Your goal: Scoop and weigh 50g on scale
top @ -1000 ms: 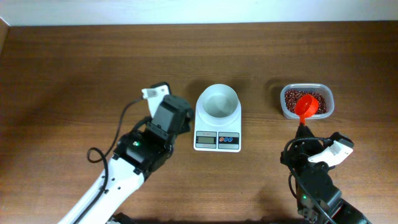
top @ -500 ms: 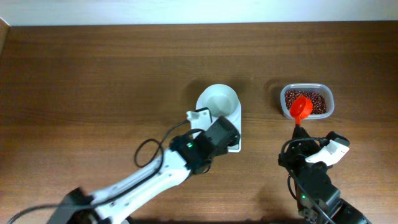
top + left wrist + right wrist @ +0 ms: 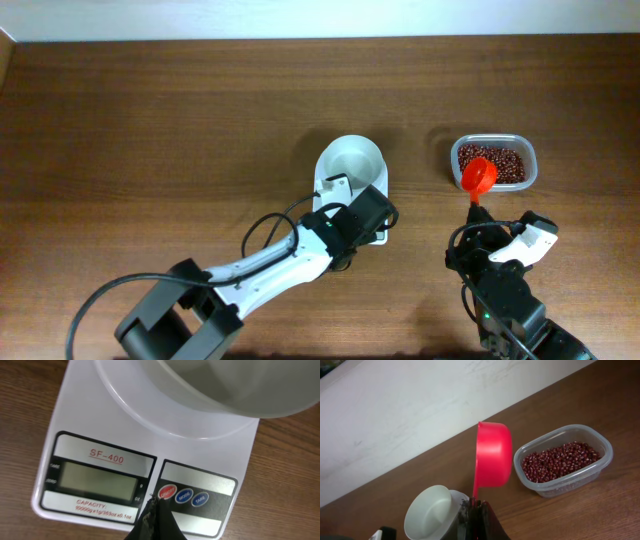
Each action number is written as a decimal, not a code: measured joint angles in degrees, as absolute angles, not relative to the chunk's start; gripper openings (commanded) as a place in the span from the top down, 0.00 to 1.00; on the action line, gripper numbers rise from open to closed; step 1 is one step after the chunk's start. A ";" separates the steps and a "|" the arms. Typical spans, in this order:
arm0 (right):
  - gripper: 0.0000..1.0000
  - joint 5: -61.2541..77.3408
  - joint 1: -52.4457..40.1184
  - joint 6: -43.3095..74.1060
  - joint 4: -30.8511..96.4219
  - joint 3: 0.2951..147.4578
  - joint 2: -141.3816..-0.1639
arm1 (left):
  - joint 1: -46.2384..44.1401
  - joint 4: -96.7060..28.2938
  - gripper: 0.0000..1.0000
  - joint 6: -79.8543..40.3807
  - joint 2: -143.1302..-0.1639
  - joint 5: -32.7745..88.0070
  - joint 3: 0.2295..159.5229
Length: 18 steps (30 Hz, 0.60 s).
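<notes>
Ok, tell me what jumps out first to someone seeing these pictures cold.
On the right, the bright red scoop, held upright in the shut right gripper, stands out beside the clear tub of red beans. At centre, the shut left gripper hovers by the red button on the white scale, whose display is blank and whose bowl is empty.

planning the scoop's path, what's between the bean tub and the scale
Nothing: the overhead view shows bare table between the scale and the bean tub. The red scoop hangs high above the table, just to the scale side of the tub.
</notes>
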<state>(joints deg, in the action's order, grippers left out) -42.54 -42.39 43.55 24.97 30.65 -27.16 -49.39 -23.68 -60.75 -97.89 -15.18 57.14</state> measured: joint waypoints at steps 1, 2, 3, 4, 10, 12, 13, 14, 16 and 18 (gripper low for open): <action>0.96 -42.54 -42.39 43.57 24.97 30.65 -27.16 | -49.39 -23.31 1.00 -60.75 -98.32 -15.18 57.14; 0.96 -42.54 -42.39 43.57 24.97 30.65 -27.16 | -49.39 -23.03 1.00 -60.73 -98.78 -15.20 57.14; 0.96 -42.54 -42.39 43.55 24.97 30.65 -27.16 | -49.39 -22.87 1.00 -60.73 -99.11 -15.20 57.14; 0.96 -42.54 -42.39 43.57 24.97 30.65 -27.16 | -49.39 -22.85 1.00 -60.75 -99.31 -15.20 57.14; 0.96 -42.52 -42.39 43.55 24.97 30.65 -27.16 | -49.74 -22.20 1.00 -60.71 -99.85 -15.20 57.14; 0.96 -42.52 -42.39 43.57 24.97 30.65 -27.16 | -50.30 -21.10 1.00 -60.47 -99.88 -15.20 57.14; 0.96 -42.52 -42.39 43.55 24.99 30.65 -27.16 | -50.68 -20.53 1.00 -60.18 -99.88 -15.20 57.14; 0.96 -42.52 -42.39 43.55 24.97 30.65 -27.16 | -51.03 -20.14 1.00 -59.96 -99.88 -15.25 57.14; 0.96 -42.35 -42.39 43.59 24.99 30.65 -27.16 | -51.79 -20.03 1.00 -59.40 -99.88 -15.64 57.14; 0.96 -42.15 -42.39 43.55 24.97 30.65 -27.16 | -52.07 -20.03 1.00 -59.35 -99.88 -16.12 57.14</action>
<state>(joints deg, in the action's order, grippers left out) -42.15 -42.39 43.55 24.97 30.65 -27.16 -52.07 -20.03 -59.35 -99.88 -16.12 57.14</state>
